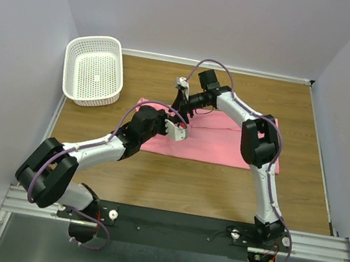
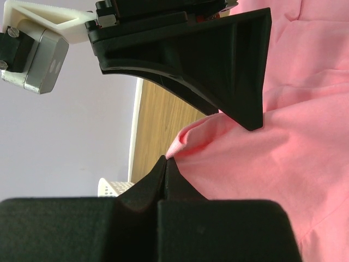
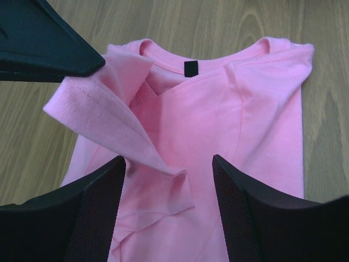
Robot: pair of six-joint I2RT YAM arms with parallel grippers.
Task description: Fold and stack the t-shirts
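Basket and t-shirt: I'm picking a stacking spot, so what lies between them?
Only bare wooden table lies between the white basket and the pink t-shirt; the top external view shows it.

Lab test cell: plain walls [image 1: 214, 16] (pale lilac) enclose a wooden table [image 1: 187, 180].

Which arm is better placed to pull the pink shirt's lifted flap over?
Left: the left claw is shut on a raised flap of the t-shirt; the right claw hangs open near the collar.
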